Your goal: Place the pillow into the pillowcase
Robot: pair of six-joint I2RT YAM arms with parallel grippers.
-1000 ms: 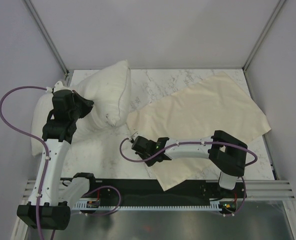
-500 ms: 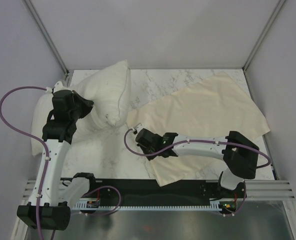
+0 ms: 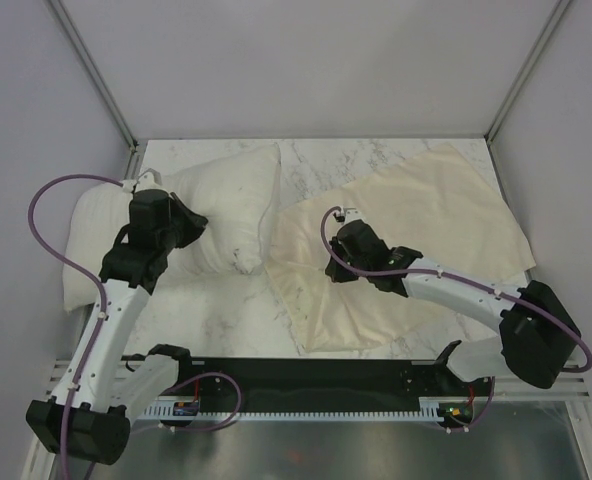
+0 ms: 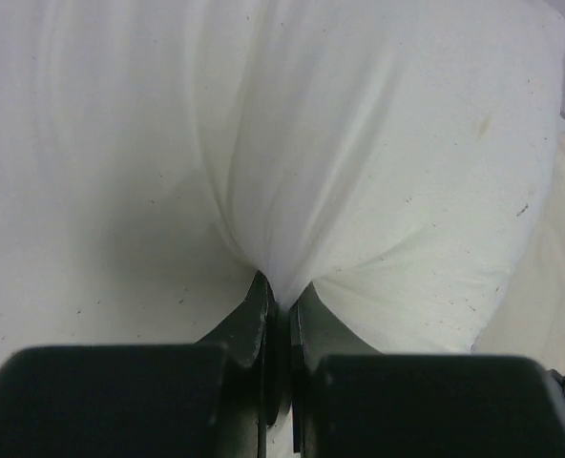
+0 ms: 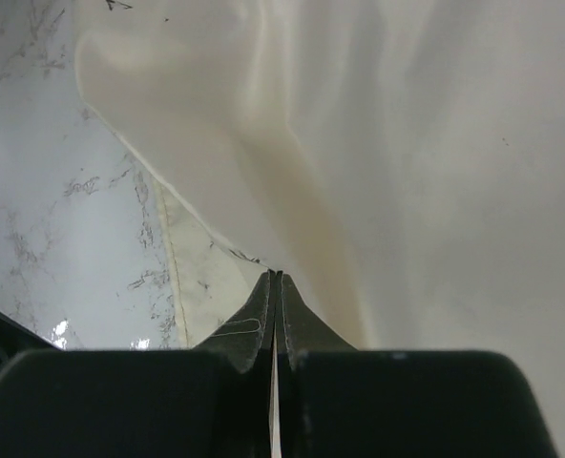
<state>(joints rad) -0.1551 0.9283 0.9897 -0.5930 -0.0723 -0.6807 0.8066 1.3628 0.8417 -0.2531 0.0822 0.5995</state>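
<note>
Left gripper [image 4: 281, 286] is clamped on a pinch of pillow [image 3: 234, 200] cover. The pillow lies on the left of the table [image 3: 216, 310], its corner just beside the pillowcase [image 3: 426, 210]. Right gripper [image 5: 275, 279] is fully closed on a pillowcase fold near its left edge. Step looks like opening the mouth. Next: lift the top layer only, then feed the pillow corner in. Can't tell if it holds 1 layer or 2.

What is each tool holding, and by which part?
The left tool holds the pillow by a pinch of cover on its top face. The right tool holds the pillowcase by a fold near its hemmed edge.
</note>
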